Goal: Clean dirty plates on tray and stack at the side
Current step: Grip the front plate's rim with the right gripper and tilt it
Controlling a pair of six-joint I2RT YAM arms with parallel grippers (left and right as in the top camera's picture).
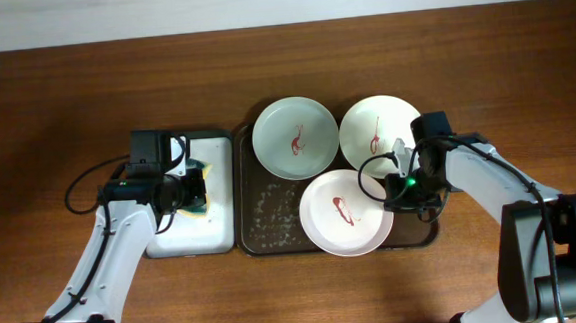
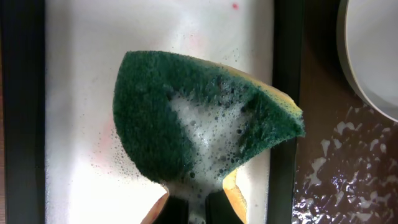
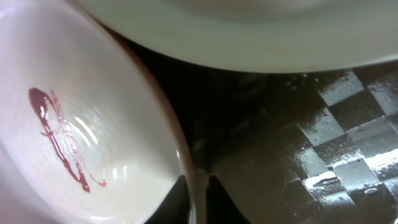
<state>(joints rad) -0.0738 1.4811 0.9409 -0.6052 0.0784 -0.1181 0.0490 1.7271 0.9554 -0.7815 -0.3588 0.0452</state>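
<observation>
Brown wooden table (image 1: 45, 116) fills the room's foreground, and on it sits a large dark brown rectangular tray (image 1: 263, 215), wet with soapy specks, carrying three round glossy plates, each marked with a red squiggle: a pale mint green plate (image 1: 294, 136) at the back left, a rear white plate (image 1: 379, 126) beside it, a front white plate (image 1: 346, 213) nearest me. The right gripper (image 1: 401, 182) stands at that front plate's right rim; from its wrist the rim runs up between the jaws, which look pinched on it, the bowl lying off to their left. The left gripper (image 1: 192, 190) hangs over a small black-rimmed white tray (image 1: 187, 238), jaws pressed on a foamy green-and-yellow sponge (image 2: 186, 112); the sponge lies well apart from the held plate, across the tray, so I judge the left arm must travel right to scrub.
</observation>
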